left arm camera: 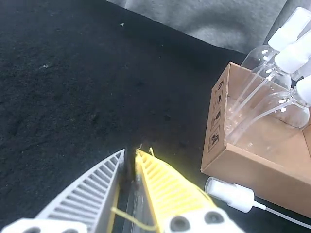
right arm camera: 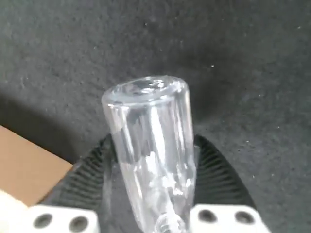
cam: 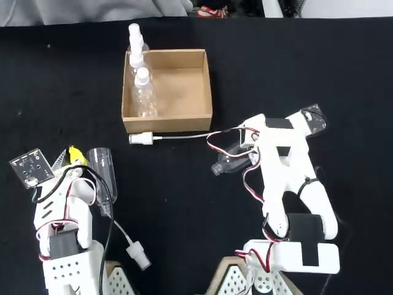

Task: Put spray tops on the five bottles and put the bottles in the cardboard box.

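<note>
Your left arm (cam: 64, 212) and right arm (cam: 285, 175) were white plastic with black motors and looped red, white and black cables. Your left gripper (left arm camera: 130, 153) had one grey ribbed finger (left arm camera: 87, 194) and one yellow (left arm camera: 167, 189); your right gripper's (right arm camera: 150, 145) ribbed fingers (right arm camera: 218, 179) were black.

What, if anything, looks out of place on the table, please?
One spray top lies near the left arm's base, not screwed on, its tube trailing to the neck of a bottle. A second top lies loose in front of the box, tube stretched out.
</note>
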